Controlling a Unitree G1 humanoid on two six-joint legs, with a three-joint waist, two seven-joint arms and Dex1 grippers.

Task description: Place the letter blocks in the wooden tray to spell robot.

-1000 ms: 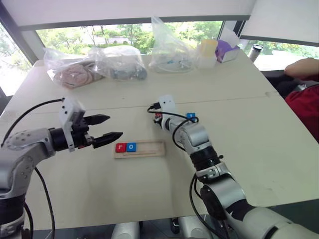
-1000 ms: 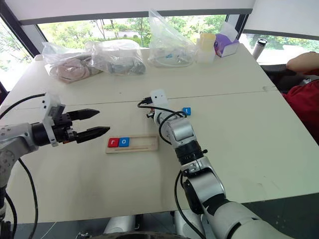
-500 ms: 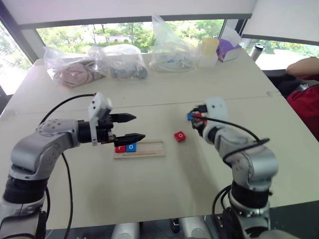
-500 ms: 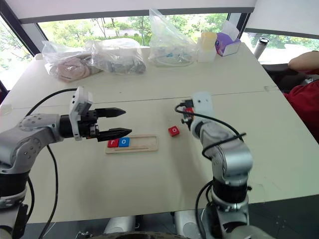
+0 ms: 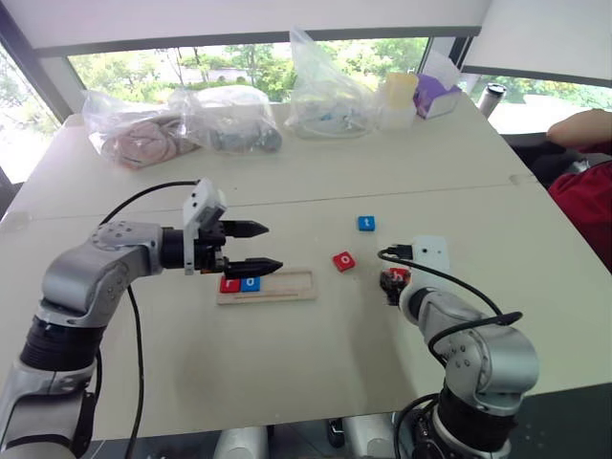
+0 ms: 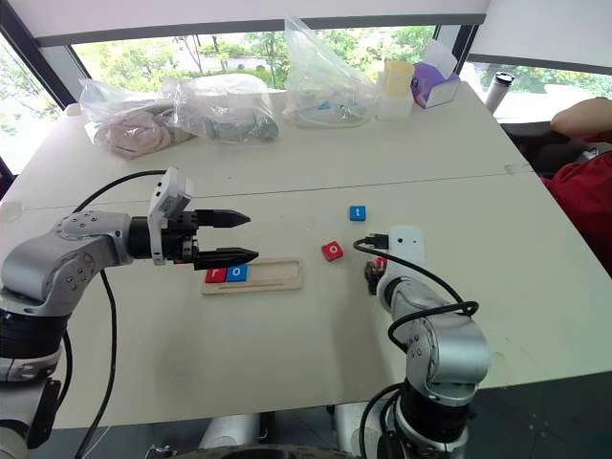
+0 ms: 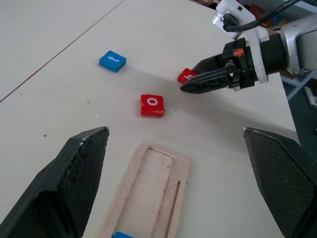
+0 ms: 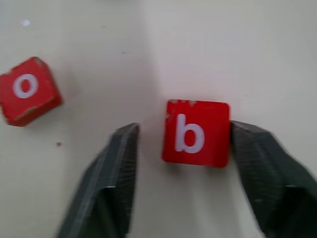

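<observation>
Two letter blocks already sit in my long narrow pale wooden tray (image 5: 266, 286): a flat red square tile with a white r (image 5: 229, 284) at the tray's left end and a blue tile with a white o (image 5: 251, 283) touching it on the right. The other slots of the tray are bare wood. The tray lies on the pale tabletop (image 5: 287, 363), about midway between my two arms.

Right of the tray, apart from it, I see a red square tile with a white o (image 5: 344, 261) lying a little askew. Farther off and slightly to the right lies a blue square tile with a white t (image 5: 366, 223). Right of the red o tile, near my right arm, is a red square tile with a white b (image 8: 197, 133), flat on the tabletop.

My right end effector (image 8: 185, 183) points down at that b tile with its two black fingers spread, one on each side. One finger looks to be touching or nearly touching the tile's edge; the other stands clear with a gap. I cannot say it grips the tile.

My left end effector (image 5: 251, 247) hangs above the tray's left end, pointing to the right, fingers wide apart and holding nothing.

Along the far side of the tabletop I see clear plastic bags (image 5: 182, 124) and a purple box (image 5: 435, 96).
</observation>
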